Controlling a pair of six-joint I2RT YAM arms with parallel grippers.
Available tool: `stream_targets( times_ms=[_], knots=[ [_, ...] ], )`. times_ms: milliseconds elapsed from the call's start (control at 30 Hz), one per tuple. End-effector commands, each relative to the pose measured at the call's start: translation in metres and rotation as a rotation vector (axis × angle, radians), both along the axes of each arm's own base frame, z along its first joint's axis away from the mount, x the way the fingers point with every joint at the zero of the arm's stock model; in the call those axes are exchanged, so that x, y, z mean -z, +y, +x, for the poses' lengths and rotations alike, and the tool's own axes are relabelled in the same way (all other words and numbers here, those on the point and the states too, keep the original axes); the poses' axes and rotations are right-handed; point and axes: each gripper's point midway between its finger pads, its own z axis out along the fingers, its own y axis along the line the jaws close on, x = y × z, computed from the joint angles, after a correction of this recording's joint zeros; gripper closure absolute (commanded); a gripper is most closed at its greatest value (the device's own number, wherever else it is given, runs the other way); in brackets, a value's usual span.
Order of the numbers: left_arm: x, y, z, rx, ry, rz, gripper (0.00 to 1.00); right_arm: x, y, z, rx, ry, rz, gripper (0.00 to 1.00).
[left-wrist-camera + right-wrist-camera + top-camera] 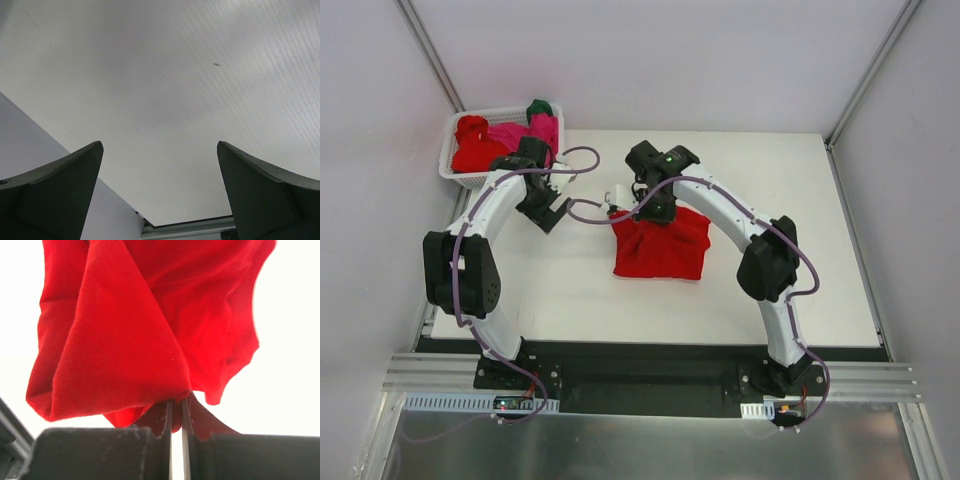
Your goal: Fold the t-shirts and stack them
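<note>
A: If we start at the left, what sits there?
B: A white lattice basket (pixel 458 172) at the table's (pixel 570 290) far left corner. Piled in it are a red tee (pixel 475 150), a pink tee (pixel 520 135) and, at the back right rim, a green tee (pixel 540 106).
A: Next along?
B: The left claw (pixel 552 213), hanging just in front of the basket's right end over bare table. Its wrist view shows both fingers (pixel 60 195) spread wide apart, with only tabletop between them. It grips nothing.
A: And mid-table?
B: One red shirt (pixel 662 248), bunched, its near part lying on the table and its far edge gathered upward.
A: Any label or print on it?
B: None that I can see.
A: Then the right claw (pixel 655 207)?
B: It is over that far edge, closed tight on it. From its wrist the fingers nearly meet, a fold of red cloth pinched between them, the rest draping away.
</note>
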Motion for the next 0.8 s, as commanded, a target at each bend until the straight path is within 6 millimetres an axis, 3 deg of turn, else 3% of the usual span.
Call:
stream_targets(
  times_ms=[0,333,567,600,633,667,700,767],
  knots=[
    [0.003,-0.001,-0.002,0.007,0.022,0.015,0.01,-0.027,0.004,0.023,-0.003,-0.127,0.046,0.99],
    [0.005,-0.002,-0.001,0.008,0.025,0.013,0.01,-0.009,0.005,0.015,-0.001,-0.059,0.022,0.99],
    [0.006,-0.004,-0.001,0.011,0.031,0.012,0.01,0.006,0.006,0.019,0.011,-0.047,0.005,0.97],
    [0.006,-0.004,-0.001,0.013,0.032,0.013,0.01,0.008,0.006,0.023,0.017,-0.061,0.004,0.83],
    [0.005,-0.005,0.0,0.015,0.028,0.009,0.01,0.007,0.008,0.025,0.035,-0.072,0.013,0.34],
    [0.006,-0.005,-0.001,0.017,0.032,0.009,0.01,0.006,0.005,0.032,0.054,-0.108,-0.001,0.08],
    [0.006,-0.006,-0.001,0.018,0.032,0.007,0.01,0.003,0.005,0.04,0.07,-0.15,-0.003,0.0],
    [0.006,-0.007,0.0,0.021,0.03,0.006,0.01,-0.006,0.003,0.047,0.096,-0.203,0.006,0.0]
  ],
)
